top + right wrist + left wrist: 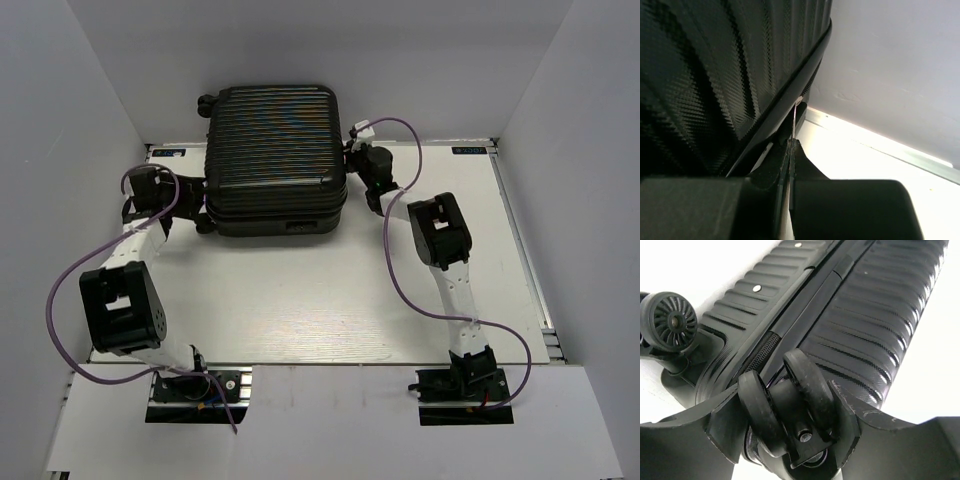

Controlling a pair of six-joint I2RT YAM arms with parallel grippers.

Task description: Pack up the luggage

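Luggage [275, 150]: closed, lying flat with the ribbed shell up, at the far centre of the desk [300, 300]; its far edge is over the desk, in front of the back wall. Seam between the halves is shut along the visible sides.

Left hand [790, 410]: at the near left corner of the luggage, grasping the twin wheel [807, 385]. One finger presses each outer face of the wheel. A second wheel [667, 320] stands free to the left, untouched.

Right hand [791, 150]: at the right side of the luggage, low against the seam, clenched with the fingers [765, 170] pressed together. A thin pale sliver [797, 112] runs from the fingertips up to the seam; whether it is gripped cannot be told.

Purple cables [400, 270] loop from both arms above the desk
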